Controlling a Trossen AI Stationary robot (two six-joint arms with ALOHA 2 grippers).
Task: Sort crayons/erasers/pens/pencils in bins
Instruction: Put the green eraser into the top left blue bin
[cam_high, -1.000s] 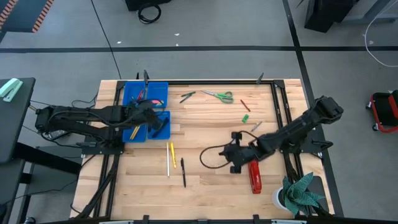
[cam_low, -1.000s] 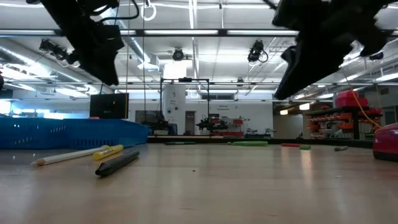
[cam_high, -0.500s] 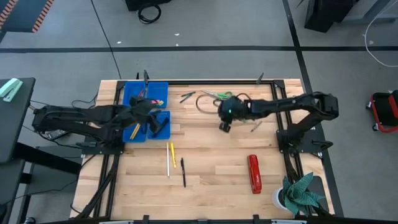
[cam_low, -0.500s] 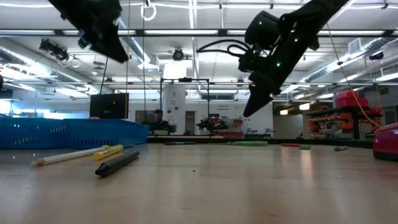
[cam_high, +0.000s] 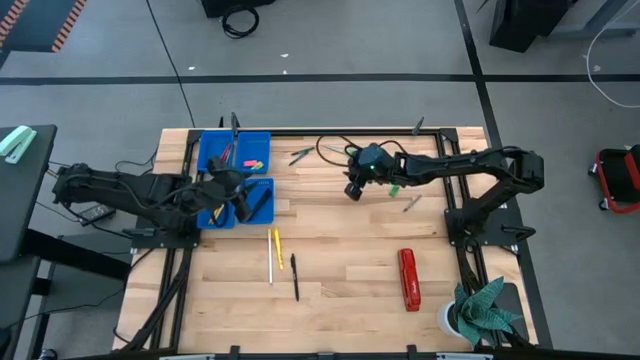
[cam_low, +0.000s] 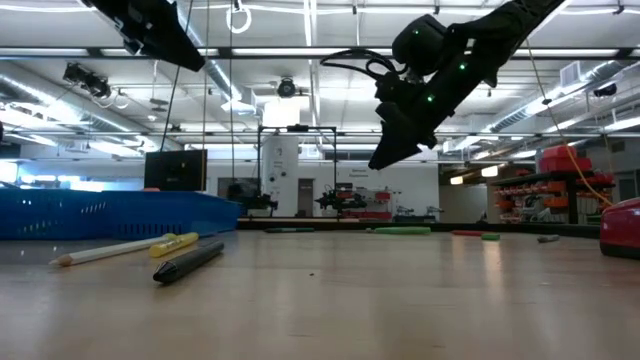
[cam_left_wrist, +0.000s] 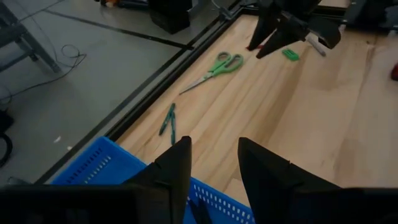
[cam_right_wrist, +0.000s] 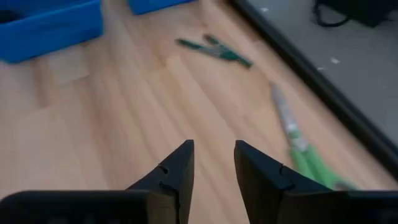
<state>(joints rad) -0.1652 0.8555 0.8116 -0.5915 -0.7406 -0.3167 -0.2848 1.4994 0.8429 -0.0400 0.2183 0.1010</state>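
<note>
We see the right gripper (cam_high: 353, 190) parted and empty, hanging above the table (cam_high: 340, 260) just beside the scissors (cam_left_wrist: 214, 67); the left gripper (cam_left_wrist: 211, 163), also parted, hovers over the bins (cam_high: 234, 152) (pencils (cam_high: 274, 252) and a pen (cam_high: 295, 277) lie nearer us).

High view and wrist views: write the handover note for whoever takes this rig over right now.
Left claw: open, empty, over the blue bins at the table's left edge.
Right claw: open, empty, held above the table near the green-handled scissors.
Done: a few items lie in the bins.
Left: yellow pencil, white pencil and black pen mid-table; two dark green sticks by the scissors; small green block near the right claw. Red stapler is not part of the sort.
</note>
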